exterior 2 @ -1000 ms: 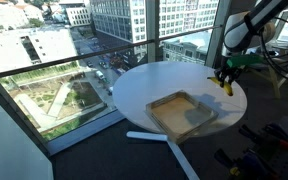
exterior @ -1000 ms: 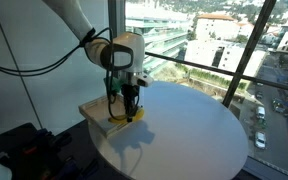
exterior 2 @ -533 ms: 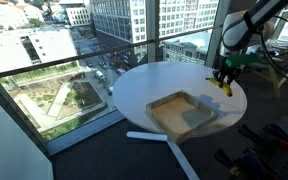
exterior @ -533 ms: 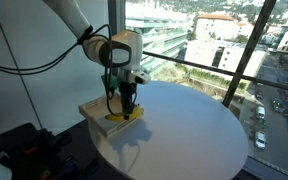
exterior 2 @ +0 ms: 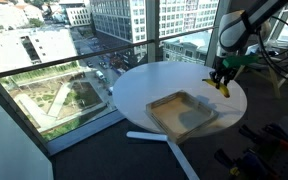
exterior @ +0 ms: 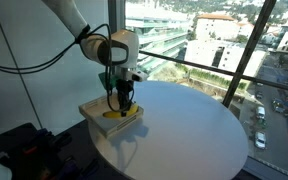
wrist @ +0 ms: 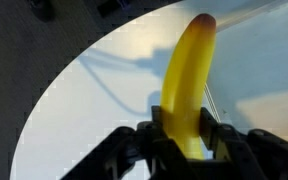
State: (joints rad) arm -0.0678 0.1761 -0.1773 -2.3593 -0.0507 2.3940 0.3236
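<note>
Nearest my wrist camera, my claw [wrist: 184, 135] is clamped narrow on the middle of a yellow banana [wrist: 189, 70]. A finger [wrist: 152, 138] presses it from each side, and the rest of the fruit sticks out on both sides. Past it lies the round white desk [wrist: 94, 100], then its curved rim and the dark floor.

I judge the grip to be the weak point. I hold the banana near its middle, but it could still pivot or slide out between the pads on a sharp move. Squeezing harder would likely bruise it. The rim looks close, so a dropped banana could roll off the desk.

The wrist view shows the hold itself, but only part of a tray. In an exterior view a wooden tray [exterior 2: 184, 112] sits on the desk, and the banana [exterior 2: 222, 85] hangs beside it, toward the desk's rim. In an exterior view from elsewhere, the banana [exterior: 119, 113] overlaps the tray [exterior: 92, 108]. From these views I cannot tell whether it hangs over the tray or just next to it.

Farthest off, both exterior views show tall windows and city buildings, which my wrist never sees.
</note>
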